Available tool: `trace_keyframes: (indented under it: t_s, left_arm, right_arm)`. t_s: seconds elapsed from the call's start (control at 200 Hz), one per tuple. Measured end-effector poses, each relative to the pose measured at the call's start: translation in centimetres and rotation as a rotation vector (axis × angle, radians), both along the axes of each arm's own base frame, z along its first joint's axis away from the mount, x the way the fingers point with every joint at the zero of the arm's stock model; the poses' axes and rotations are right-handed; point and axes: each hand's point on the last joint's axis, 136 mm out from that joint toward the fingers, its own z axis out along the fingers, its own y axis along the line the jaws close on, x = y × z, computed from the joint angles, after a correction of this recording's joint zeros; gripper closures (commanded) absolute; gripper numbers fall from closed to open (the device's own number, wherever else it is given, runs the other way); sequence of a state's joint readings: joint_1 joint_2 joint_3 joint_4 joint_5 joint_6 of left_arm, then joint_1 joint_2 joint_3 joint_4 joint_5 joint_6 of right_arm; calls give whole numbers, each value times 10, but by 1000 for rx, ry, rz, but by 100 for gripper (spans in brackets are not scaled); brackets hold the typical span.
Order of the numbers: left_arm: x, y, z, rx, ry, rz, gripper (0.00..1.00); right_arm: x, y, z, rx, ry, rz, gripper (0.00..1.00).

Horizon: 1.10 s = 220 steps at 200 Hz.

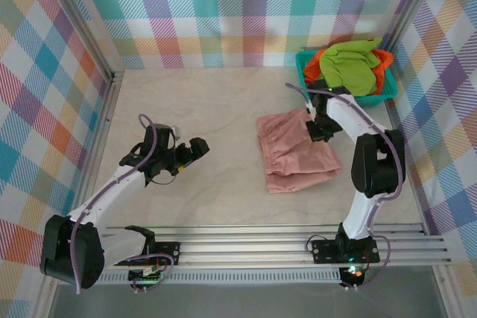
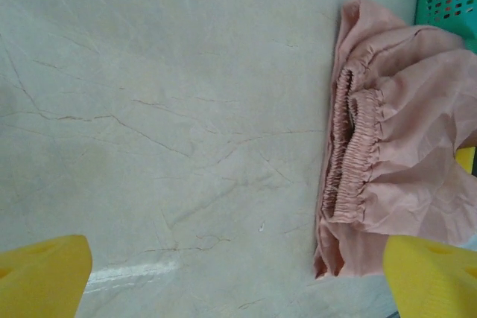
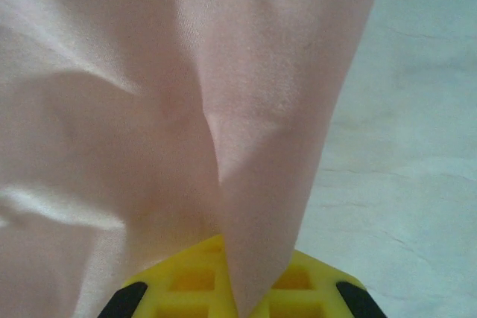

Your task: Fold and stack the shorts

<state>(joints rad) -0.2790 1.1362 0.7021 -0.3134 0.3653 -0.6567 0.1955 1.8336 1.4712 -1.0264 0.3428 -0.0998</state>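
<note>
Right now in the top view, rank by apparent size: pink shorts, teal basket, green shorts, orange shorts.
1. pink shorts
2. teal basket, close behind
3. green shorts
4. orange shorts, mostly hidden under the green

I see a beige, marble-veined table (image 1: 201, 109). Two items rest directly on it: the dusty pink shorts (image 1: 298, 156), rumpled, right of centre, and a teal plastic basket (image 1: 302, 69) at the far right corner, near them.

Soft matt cloth, finely creased, for the pink shorts (image 1: 298, 150); perforated teal plastic for the basket (image 1: 384, 91) at the far right corner of the table (image 1: 209, 109), itself smooth, matt, marble-veined; yellow plastic fingers (image 2: 45, 273), faintly glossy.
</note>
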Motion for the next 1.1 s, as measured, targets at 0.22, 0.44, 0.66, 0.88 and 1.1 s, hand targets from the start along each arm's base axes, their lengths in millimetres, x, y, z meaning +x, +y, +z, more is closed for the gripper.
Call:
trace_keyframes:
  t_s: [0.22,0.44,0.66,0.88,1.1]
  left_arm:
    - [0,-2,2,-12,-6,-14,0]
    - [2,-5,4,-24,-20,-34,0]
    - [7,-8,2,-32,-24,-40,0]
    - [6,-9,1,-35,-17,-45,0]
    - [5,-8,7,-39,-37,-45,0]
  right_arm:
    - [0,-59,12,-164,-27,2,100]
    - [-7,-112,5,-281,-9,-32,100]
    - [-6,-164,14,-390,-40,-116,83]
    - [-10,-196,31,-475,-61,-216,43]
    - [28,-144,108,-246,-362,-297,2]
